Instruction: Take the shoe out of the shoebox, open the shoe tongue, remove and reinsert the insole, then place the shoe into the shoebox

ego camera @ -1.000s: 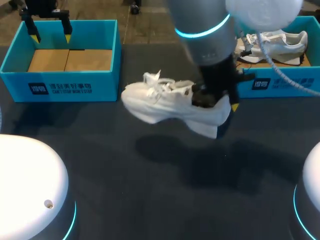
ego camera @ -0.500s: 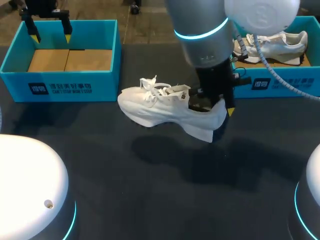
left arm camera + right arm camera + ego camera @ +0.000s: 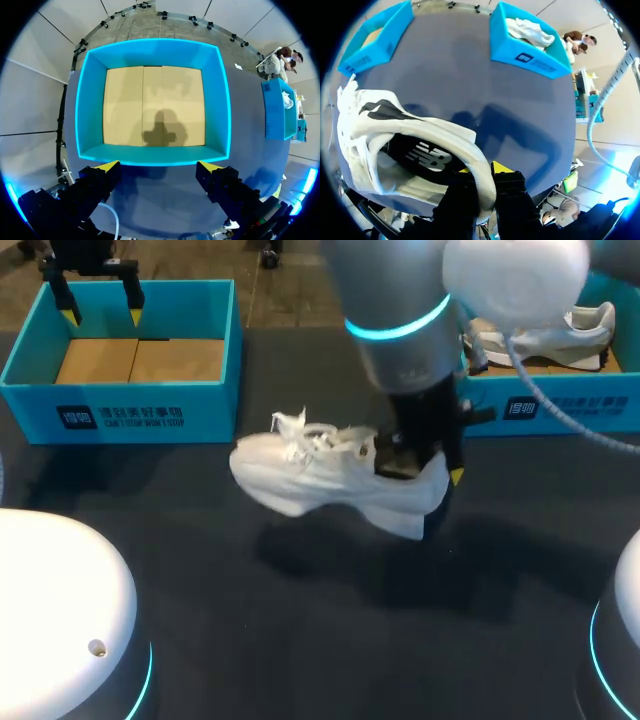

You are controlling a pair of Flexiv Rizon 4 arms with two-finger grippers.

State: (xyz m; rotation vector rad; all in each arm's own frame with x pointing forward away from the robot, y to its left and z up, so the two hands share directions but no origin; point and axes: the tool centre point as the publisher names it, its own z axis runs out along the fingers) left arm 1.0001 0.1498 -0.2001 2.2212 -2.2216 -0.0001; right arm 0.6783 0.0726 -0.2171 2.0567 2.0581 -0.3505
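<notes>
the white shoe (image 3: 330, 470) was out of any box, at the middle of the frame in the head view, toe toward the left, heel toward the right, laces (image 3: 300, 425) loose on top. a shadow on the dark table (image 3: 300, 640) below suggested it hung clear of the surface. the right gripper (image 3: 425, 465) had its fingers pinched on the heel collar; in the right wrist view the collar ran between the fingers of that gripper (image 3: 487, 187), one inside the shoe and one outside, with the dark insole (image 3: 420, 155) lying in the shoe ahead of them.

at the upper left stood the left shoebox (image 3: 120, 400), bare cardboard on its floor – the left gripper (image 3: 98, 295) hung over its far wall, fingers spread and holding nothing, as the left wrist view confirmed (image 3: 158, 166). at the upper right the right shoebox (image 3: 560, 405) held a second shoe (image 3: 545, 330).

as a judgement, only the taking-out was done. whether the tongue was opened could not be told, the insole sat in place, and pulling it, reinserting it and boxing the shoe all remained.
</notes>
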